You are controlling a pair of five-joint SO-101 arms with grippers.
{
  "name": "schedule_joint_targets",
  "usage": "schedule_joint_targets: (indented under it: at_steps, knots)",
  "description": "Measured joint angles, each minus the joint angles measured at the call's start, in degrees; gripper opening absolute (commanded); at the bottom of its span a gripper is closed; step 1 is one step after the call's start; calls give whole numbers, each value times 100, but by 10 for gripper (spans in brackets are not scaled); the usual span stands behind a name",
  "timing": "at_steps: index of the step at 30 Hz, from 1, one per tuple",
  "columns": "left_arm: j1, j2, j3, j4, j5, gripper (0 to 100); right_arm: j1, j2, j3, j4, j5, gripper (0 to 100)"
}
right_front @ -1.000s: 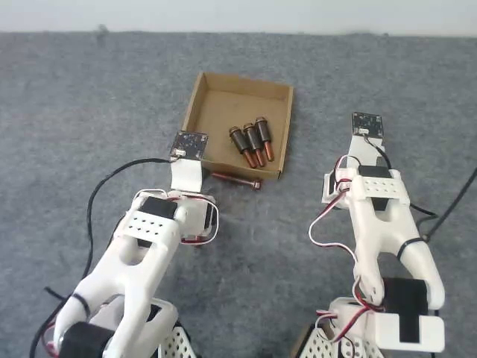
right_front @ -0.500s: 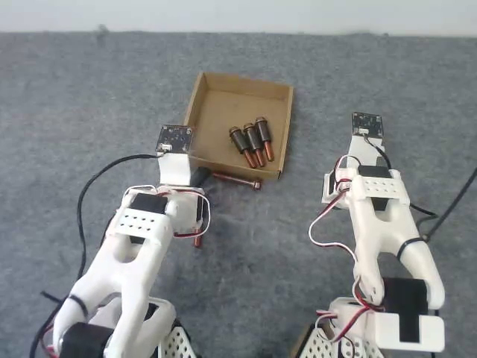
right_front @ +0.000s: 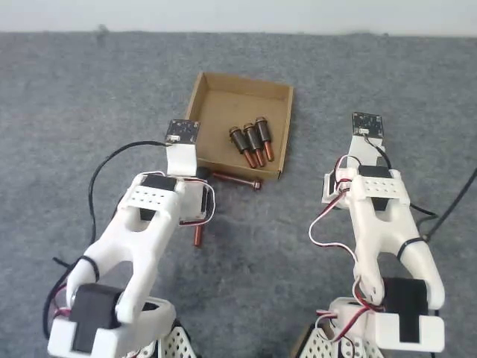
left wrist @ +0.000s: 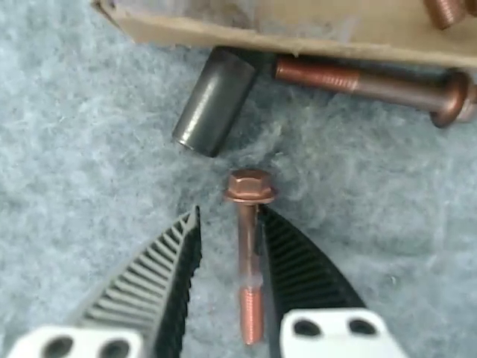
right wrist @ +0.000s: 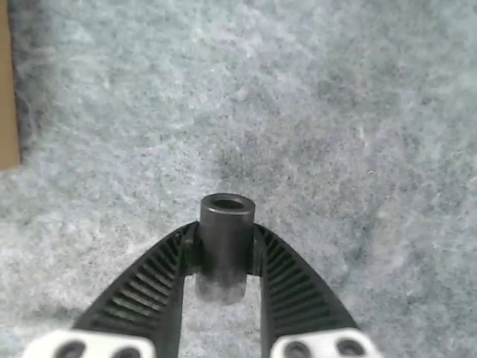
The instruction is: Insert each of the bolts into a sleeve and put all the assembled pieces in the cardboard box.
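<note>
A copper bolt [left wrist: 247,246] lies on the grey carpet between the fingers of my left gripper [left wrist: 227,216], which is open; the bolt's hex head points at a loose dark sleeve [left wrist: 216,101]. From above, the bolt's threaded end [right_front: 197,235] pokes out beside the left arm [right_front: 153,216]. Against the cardboard box's front wall [right_front: 223,165] lies a second bolt [right_front: 235,179]. Three assembled pieces [right_front: 251,143] rest inside the box. My right gripper [right wrist: 226,242] is shut on another dark sleeve [right wrist: 226,224], bore facing the camera, above carpet to the right of the box.
The right arm [right_front: 376,194] stands well right of the box. A black cable [right_front: 112,168] loops left of the left arm. Open carpet lies between the arms and beyond the box. A box edge [right wrist: 7,82] shows in the right wrist view.
The left arm swung left, then came back and stretched toward the box, uncovering the bolt on the carpet beside it. The right arm has kept still with its sleeve.
</note>
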Motion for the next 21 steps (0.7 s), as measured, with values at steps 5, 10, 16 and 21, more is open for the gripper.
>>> schedule_joint_targets:
  at_steps: [5,10,16,21]
  knots:
    - [316,9,0,167,0,108,-9,0,0,0,0,7]
    - [352,9,0,167,185,108,0,0,0,0,0,7]
    - [334,88,0,158,492,108,-9,0,0,0,0,7]
    - [308,686,-211,158,527,108,0,0,0,0,0,7]
